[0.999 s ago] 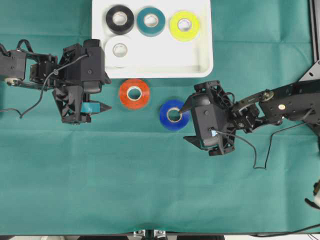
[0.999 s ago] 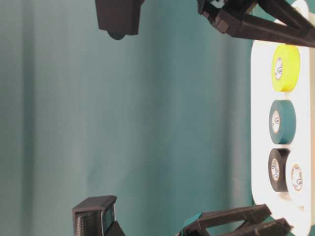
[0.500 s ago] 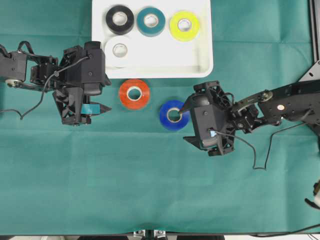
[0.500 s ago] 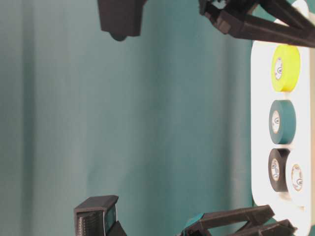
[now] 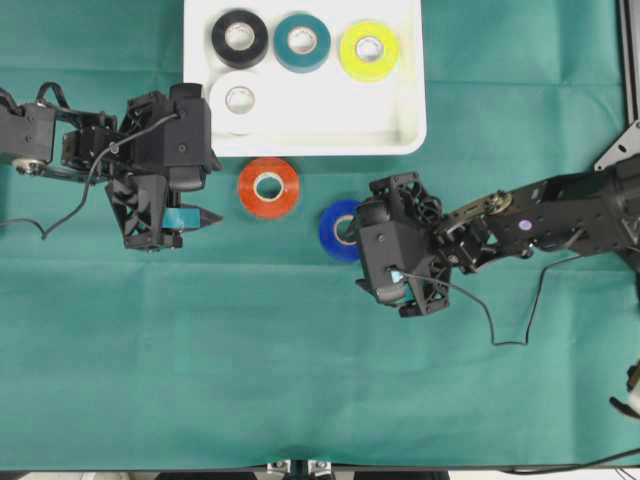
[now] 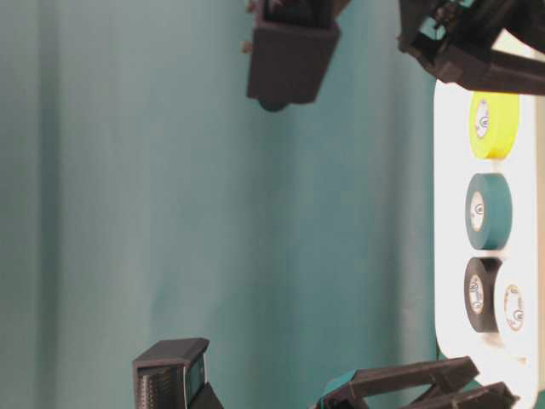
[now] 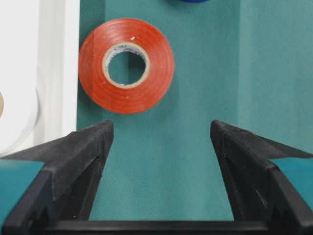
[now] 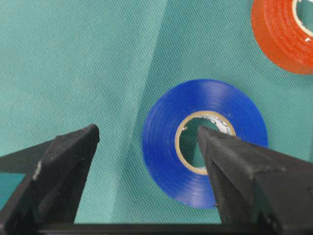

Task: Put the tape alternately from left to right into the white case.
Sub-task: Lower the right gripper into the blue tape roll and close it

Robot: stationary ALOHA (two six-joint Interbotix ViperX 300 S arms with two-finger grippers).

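Observation:
The white case (image 5: 400, 125) lies at the back and holds black (image 5: 240, 38), teal (image 5: 302, 42), yellow (image 5: 369, 51) and white (image 5: 238, 100) tape rolls, also seen as yellow (image 6: 494, 124), teal (image 6: 488, 210), black (image 6: 477, 294) and white (image 6: 513, 307). A red-orange roll (image 5: 268, 187) and a blue roll (image 5: 335, 229) lie flat on the cloth in front of it. My right gripper (image 5: 356, 255) is open over the blue roll (image 8: 205, 142), one finger (image 8: 230, 161) above its core. My left gripper (image 5: 218, 188) is open and empty, with the red-orange roll (image 7: 126, 64) just ahead of it.
Green cloth (image 5: 250, 360) covers the table. The case's front right corner (image 5: 340, 110) holds no rolls. The right arm (image 5: 540, 215) stretches in from the right edge, the left arm (image 5: 50, 140) from the left.
My right gripper has moved left and now straddles part of the blue roll, covering its right side from above. The left gripper and all rolls have stayed put.

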